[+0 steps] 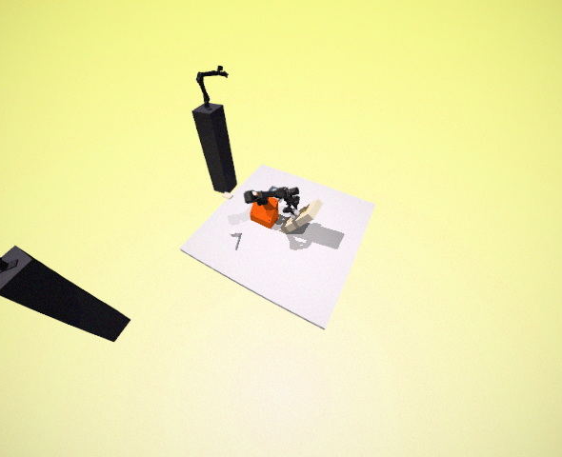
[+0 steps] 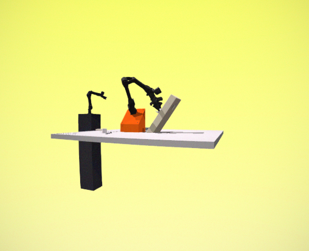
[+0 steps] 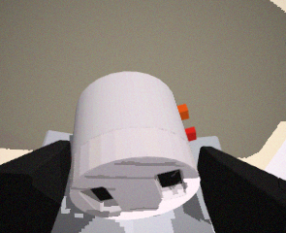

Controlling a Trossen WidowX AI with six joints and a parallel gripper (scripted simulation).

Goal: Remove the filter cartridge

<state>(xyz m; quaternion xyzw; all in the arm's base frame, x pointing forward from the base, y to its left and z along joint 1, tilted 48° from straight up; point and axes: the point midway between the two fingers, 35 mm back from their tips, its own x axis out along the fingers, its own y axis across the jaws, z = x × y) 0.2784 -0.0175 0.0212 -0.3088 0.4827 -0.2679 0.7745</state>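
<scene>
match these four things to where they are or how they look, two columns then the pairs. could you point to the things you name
Things
1. white cylinder (image 3: pixel 128 112)
2. base block (image 1: pixel 263 216) (image 2: pixel 131 127)
3. tan panel (image 1: pixel 305 217) (image 2: pixel 164 113)
4. gripper (image 1: pixel 291 214) (image 2: pixel 158 110) (image 3: pixel 135 154)

Places, colours, states
A. orange, under the foot of the arm
B. fingers apart, one on each side of the cylinder
C. leaning at a slant on the white table (image 1: pixel 271 275) (image 2: pixel 176 139)
D. two dark slots on its end face

Pairs: 1-D, 2-A, 3-C, 4-B
</scene>
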